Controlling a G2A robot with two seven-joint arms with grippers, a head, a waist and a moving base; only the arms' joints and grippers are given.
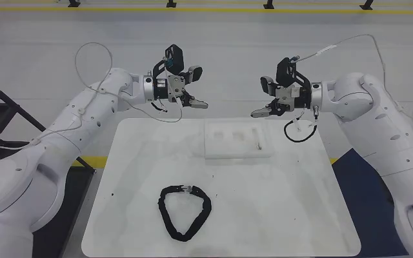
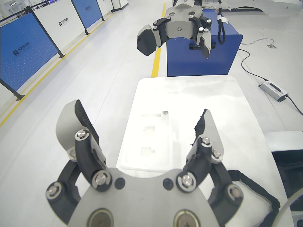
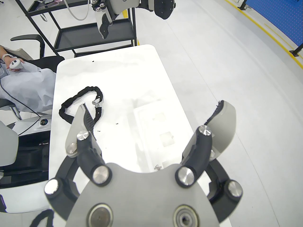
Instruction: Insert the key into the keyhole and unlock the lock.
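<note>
While both arms hang raised over the far edge of the worktop (image 1: 290,206), you have the left pincer (image 1: 196,88) and the right pincer (image 1: 262,97) facing each other. Fingers are spread wide apart on both, with nothing held.

In the left wrist view the left pincer (image 2: 142,121) gapes above the worktop, and the right pincer (image 2: 174,42) is farther off, also agape. In the right wrist view the right pincer (image 3: 152,116) is wide apart, with the left pincer (image 3: 135,12) past the worktop's other end.

The key (image 2: 165,112) lies in the white foam tray (image 1: 216,151), at the tray's end on the right arm's side. It is small and silver, partly hidden behind the pincer body in the right wrist view (image 3: 157,167). The tray sits on the far half of the worktop. The right pincer is above and just past the tray's far corner, so the key is near it but lower, not touching. The left pincer is farther from the key, off the tray's other end.

The lock (image 1: 184,213), a black sleeved chain loop, lies flat on the near half of the worktop, well apart from both pincers and from the tray. Its silver joint (image 3: 95,102) is on the far side of the loop, towards the tray.
</note>
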